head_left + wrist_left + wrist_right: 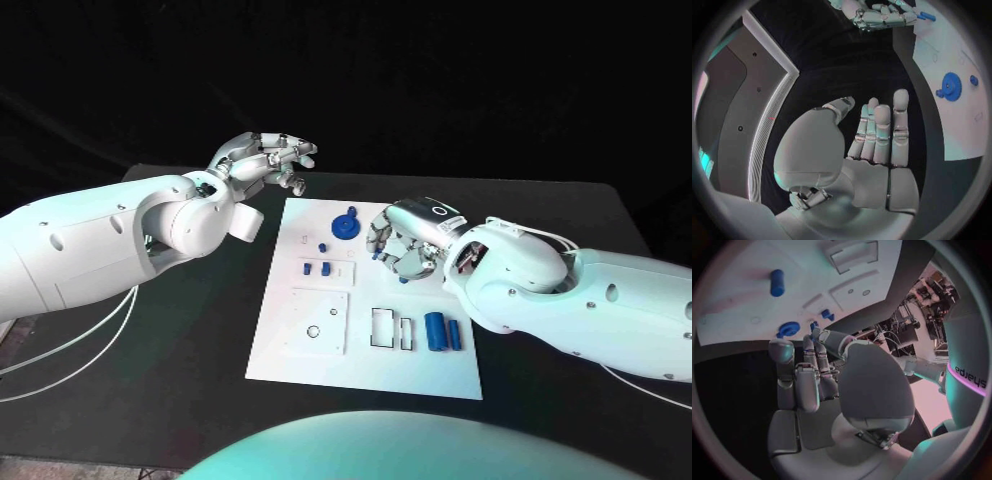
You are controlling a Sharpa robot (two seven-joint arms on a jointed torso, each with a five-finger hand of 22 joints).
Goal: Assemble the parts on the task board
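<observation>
Head view: I am seeing my right hand (402,243) hovering over the task board (361,372), fingers loosely curled, holding nothing; blue gear (345,226) lying beside it. My left hand (265,158) is hanging off the board's far corner, fingers apart, holding nothing.

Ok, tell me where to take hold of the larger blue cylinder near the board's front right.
Grip the larger blue cylinder across its middle, coming from above. It lies flat on the task board, so its long sides are exposed, though a smaller cylinder sits close alongside.
</observation>
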